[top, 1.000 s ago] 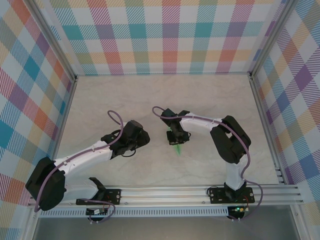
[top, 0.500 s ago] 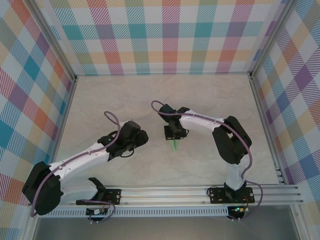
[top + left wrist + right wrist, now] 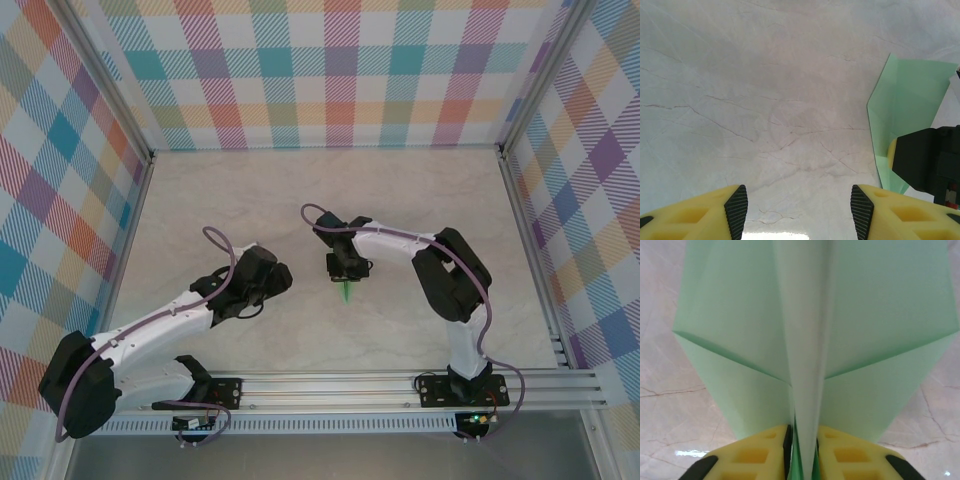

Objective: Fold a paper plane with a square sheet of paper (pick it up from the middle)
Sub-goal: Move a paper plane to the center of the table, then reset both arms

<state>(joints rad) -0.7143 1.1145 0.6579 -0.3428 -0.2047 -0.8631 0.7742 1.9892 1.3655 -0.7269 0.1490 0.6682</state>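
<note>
Around the pale marbled desk point(image 3: 200, 200) stand plaid walls point(image 3: 340, 80) on three sides, with an aluminium rail point(image 3: 340, 385) along the near edge where both arms are bolted. A purple cable point(image 3: 222, 243) loops over the left arm point(image 3: 150, 330), and another runs along the right arm point(image 3: 445, 275). The left pincer point(image 3: 797, 205) hovers low over bare desk with its yellow fingers point(image 3: 735, 207) spread apart and nothing between them. It sits to the left of the paper plane point(image 3: 346, 291), apart from it, and nothing lies between the two.

The plane is near the middle of the desk, under the tip of the right arm. It is pale mint green, with a raised centre fold and two flat wings spreading to either side. Diagonal folded edges meet at that centre fold. The right pincer point(image 3: 804, 442) is opening around the centre fold, one yellow finger point(image 3: 757, 455) on each side of it.

From above, the right arm's wrist covers most of the plane, and a small green point pokes out on the near side. In the left wrist view, one wing stands up at the right edge, partly behind the right pincer's black body. Whether the plane's underside touches the desk cannot be told.
</note>
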